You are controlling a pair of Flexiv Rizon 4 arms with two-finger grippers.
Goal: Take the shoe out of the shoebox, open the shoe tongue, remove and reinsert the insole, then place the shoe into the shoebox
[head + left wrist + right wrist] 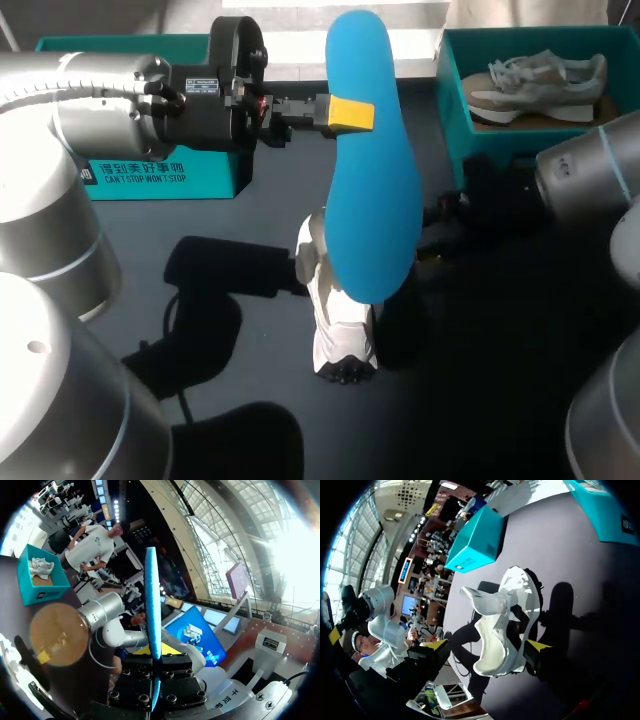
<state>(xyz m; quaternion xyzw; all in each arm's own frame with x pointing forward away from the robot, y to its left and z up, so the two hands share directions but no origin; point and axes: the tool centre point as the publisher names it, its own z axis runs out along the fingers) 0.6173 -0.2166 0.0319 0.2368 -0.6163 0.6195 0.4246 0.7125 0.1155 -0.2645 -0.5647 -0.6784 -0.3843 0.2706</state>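
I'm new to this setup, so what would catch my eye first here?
The big blue insole, held upright above the table by the left gripper. Below it the white shoe sits on the dark table to the left of the right gripper's open fingers; a teal shoebox stands at the far right.

Insole (372, 180) bright blue; shoe (340, 335) white; shoebox (452, 110) teal.

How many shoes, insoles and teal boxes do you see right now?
Shoes: 2, a white shoe on the table and a grey shoe in the right teal box.
Insoles: 1, the blue insole, held up.
Teal boxes: 2, counting the left teal box.
Total: 5.
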